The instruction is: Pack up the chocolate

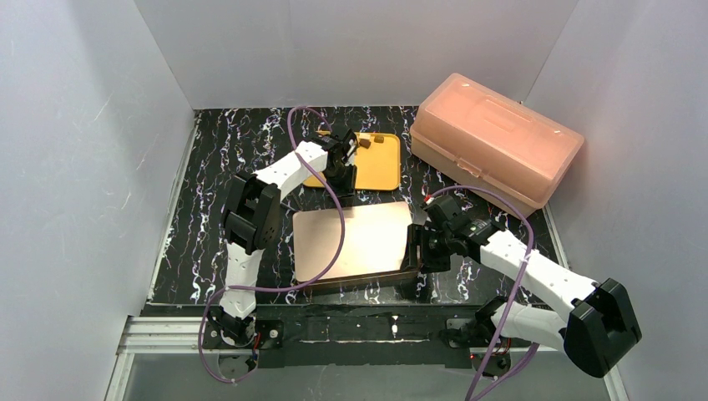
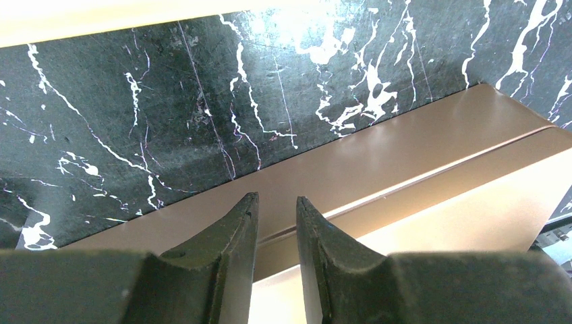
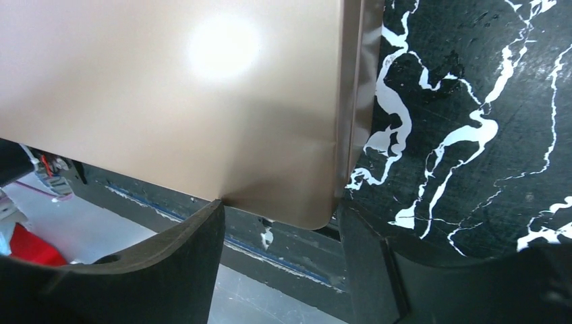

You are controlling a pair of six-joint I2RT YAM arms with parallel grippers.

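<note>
Surface: black tabletop [image 1: 209,200] with white marble veining, enclosed by plain white walls [image 1: 83,125] on three sides. Containers: orange tray [image 1: 380,171] at upper centre of the top view, carrying a few small brown pieces of chocolate [image 1: 367,144] near its far edge; exact count unclear. Closed translucent pink case [image 1: 493,134] at upper right, contents not visible. Flat rose-gold box [image 1: 367,238] at centre, lid on, contents hidden. Left gripper [image 2: 276,202]: sits at the far edge of the rose-gold box; fingers a narrow gap apart, nothing between them, marble and the rose-gold box in view beyond the tips. Right gripper [image 3: 280,206]: at the right edge of the rose-gold box, fingers spread wide with the box's corner lying in the gap; contact with the box cannot be told.
</note>
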